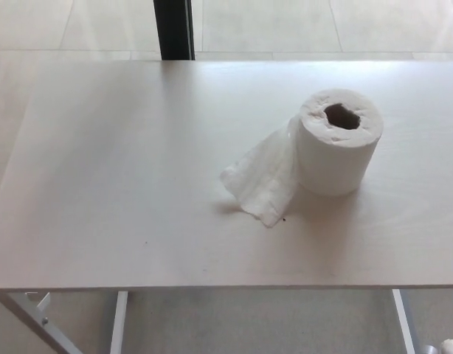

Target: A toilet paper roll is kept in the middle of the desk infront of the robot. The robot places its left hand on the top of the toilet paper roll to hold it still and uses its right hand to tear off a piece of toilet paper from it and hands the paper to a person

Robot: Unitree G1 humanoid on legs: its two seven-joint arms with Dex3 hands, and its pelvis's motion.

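Observation:
A white toilet paper roll [338, 142] stands upright on the pale wooden desk [123, 184], right of the middle, with its hollow core facing up. A loose crumpled tail of paper [262, 177] hangs off the roll's left side and lies on the desk toward the front. Neither of my hands shows in the head view.
The desk's front edge runs across the lower part of the picture, with its white metal legs [35, 317] below. A dark vertical post [173, 29] stands behind the desk's far edge. Pale floor tiles lie beyond.

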